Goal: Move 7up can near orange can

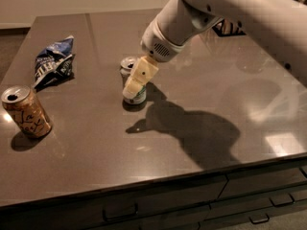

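**While the tool covers the 7up can**

Though the 7up can (128, 63) stands upright near the middle of the desk (96, 147), well apart from the orange can (26, 113) at the left edge, the tool (136, 83) sits against its camera-facing side and covers most of its wall; the tool is still wide open, not clenched on the can. I judge the can light, thin-walled and smooth; it would dent under a hard squeeze and tip if caught high, so mid-height across the wall looks the best hold. Only its silver top and green base show; whether it is full is unclear; the arm (182, 18) is cut off at the upper right.
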Motion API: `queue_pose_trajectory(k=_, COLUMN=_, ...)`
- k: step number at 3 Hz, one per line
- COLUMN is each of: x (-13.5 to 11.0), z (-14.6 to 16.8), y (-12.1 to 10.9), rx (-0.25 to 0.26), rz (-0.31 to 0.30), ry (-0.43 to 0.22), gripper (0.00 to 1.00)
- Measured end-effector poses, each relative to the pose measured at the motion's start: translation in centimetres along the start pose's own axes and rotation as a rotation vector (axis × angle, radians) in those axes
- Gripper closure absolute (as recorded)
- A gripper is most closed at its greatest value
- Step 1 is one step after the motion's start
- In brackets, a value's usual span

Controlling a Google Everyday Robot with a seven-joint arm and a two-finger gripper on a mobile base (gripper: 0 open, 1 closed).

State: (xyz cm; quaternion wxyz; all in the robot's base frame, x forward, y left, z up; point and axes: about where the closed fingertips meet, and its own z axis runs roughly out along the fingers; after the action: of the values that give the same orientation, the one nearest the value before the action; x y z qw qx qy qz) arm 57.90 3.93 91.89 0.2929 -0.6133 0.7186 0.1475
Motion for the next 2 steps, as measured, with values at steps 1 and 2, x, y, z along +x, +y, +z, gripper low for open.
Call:
queue_pose_trajectory(k=1, x=-0.12, z=0.75, y=-0.14, rx=-0.01, rz=0.008, ry=-0.008, gripper=0.16)
queue_pose_trajectory(k=2, x=-0.68, z=1.24, y=0.27, rx=-0.027, rz=0.006, ry=-0.024, gripper=0.39)
